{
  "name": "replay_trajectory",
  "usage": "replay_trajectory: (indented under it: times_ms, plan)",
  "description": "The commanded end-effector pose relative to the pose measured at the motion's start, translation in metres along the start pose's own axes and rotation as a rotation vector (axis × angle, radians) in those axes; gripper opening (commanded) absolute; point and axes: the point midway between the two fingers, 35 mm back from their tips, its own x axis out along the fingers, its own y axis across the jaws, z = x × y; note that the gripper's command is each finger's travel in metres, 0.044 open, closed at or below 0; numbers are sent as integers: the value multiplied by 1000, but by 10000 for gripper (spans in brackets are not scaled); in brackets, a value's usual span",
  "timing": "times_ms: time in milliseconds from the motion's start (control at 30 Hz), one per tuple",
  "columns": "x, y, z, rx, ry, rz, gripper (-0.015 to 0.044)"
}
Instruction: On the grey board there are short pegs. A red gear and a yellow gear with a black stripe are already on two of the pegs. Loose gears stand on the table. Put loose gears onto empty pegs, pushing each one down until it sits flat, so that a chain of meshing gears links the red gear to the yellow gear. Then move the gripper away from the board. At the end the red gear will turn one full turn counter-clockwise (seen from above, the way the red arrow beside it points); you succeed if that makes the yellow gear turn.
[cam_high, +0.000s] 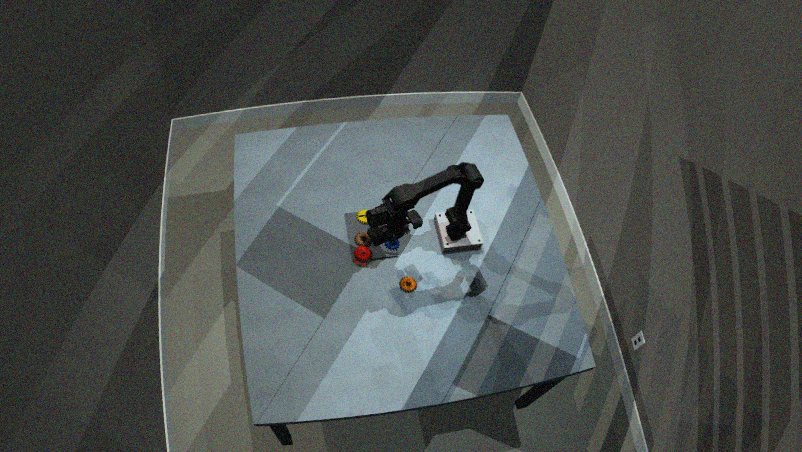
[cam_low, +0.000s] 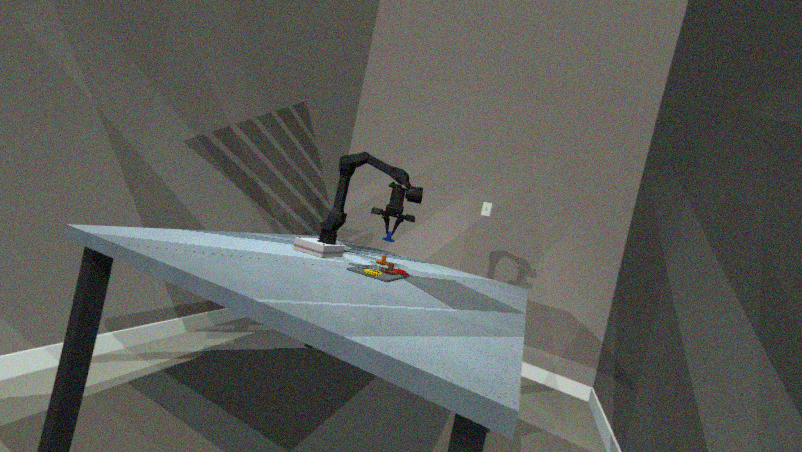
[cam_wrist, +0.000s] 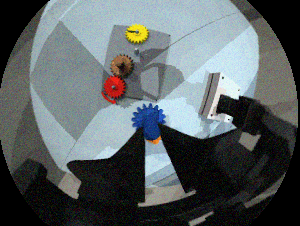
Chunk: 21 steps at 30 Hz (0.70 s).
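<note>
My gripper is shut on the blue gear and holds it well above the table. The red gear sits at a corner of the grey board. The brown gear is on the board right beside the red gear. The yellow gear sits near the far edge in the wrist view. A bare peg shows between brown and yellow. An orange gear stands on the table off the board.
The arm's pale base block stands on the table beside the board. A red arrow curves beside the red gear. The arm hides part of the board in the top view. Shadows fall across board and table.
</note>
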Motion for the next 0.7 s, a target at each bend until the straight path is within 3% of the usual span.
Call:
replay_trajectory:
  times_ms: [0, 667]
  plan:
    - [4, 3, 9, -5, 1, 2, 0]
    - [21, 11, 54, -8, -8, 7, 0]
